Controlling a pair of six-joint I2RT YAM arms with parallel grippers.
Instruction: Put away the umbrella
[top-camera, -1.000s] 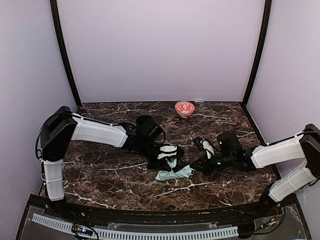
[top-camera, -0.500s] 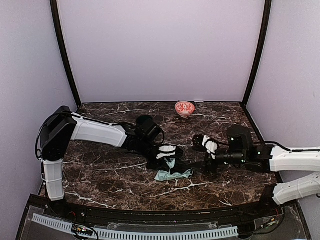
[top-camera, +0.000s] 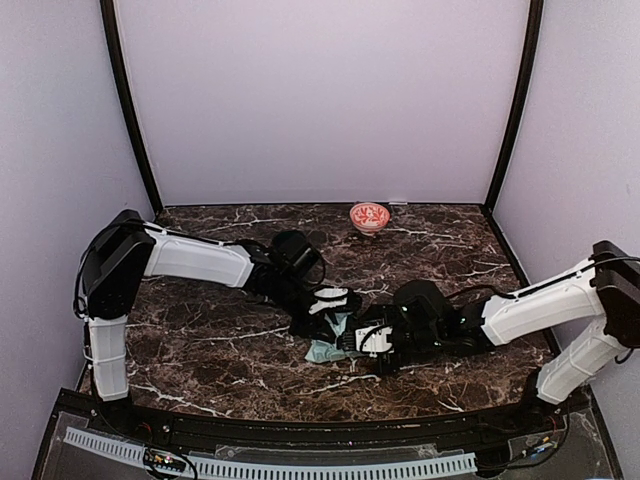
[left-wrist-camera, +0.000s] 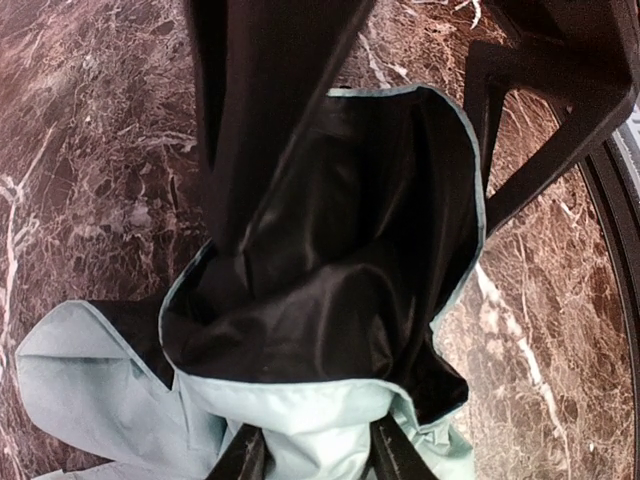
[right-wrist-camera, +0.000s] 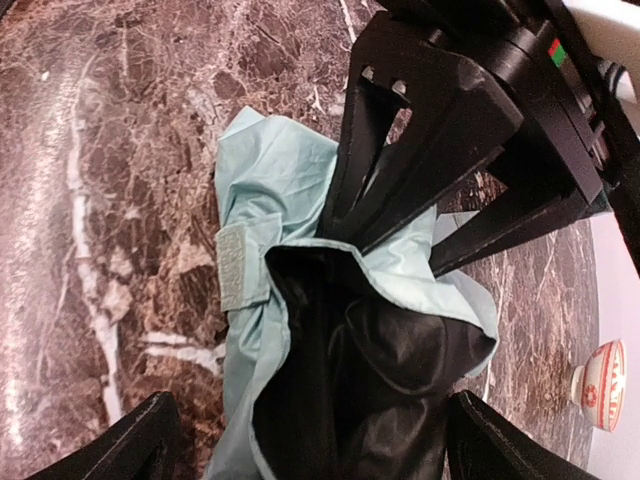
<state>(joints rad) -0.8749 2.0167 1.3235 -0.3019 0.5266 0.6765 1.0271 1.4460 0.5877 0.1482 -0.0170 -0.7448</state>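
Note:
The umbrella (top-camera: 322, 352) lies crumpled mid-table, pale mint fabric with black lining. My left gripper (top-camera: 335, 305) is shut on a bunch of its mint fabric; in the left wrist view both fingers pinch the cloth at the bottom edge, left gripper (left-wrist-camera: 318, 458), umbrella (left-wrist-camera: 320, 300). My right gripper (top-camera: 362, 338) is wide open right beside it on the right. In the right wrist view its fingertips (right-wrist-camera: 130, 445) straddle the black-lined folds of the umbrella (right-wrist-camera: 270, 170) without closing on them, right gripper (right-wrist-camera: 320, 450). A mint velcro strap (right-wrist-camera: 240, 265) shows on the fabric. Shaft and handle are hidden.
A small red-and-white bowl (top-camera: 369, 217) stands at the back of the marble table (top-camera: 200, 350), also seen as the bowl (right-wrist-camera: 600, 372) in the right wrist view. Lilac walls enclose the table on three sides.
My right gripper has gone from shut to wide open and moved left, up against the umbrella. The left gripper has kept its hold and place.

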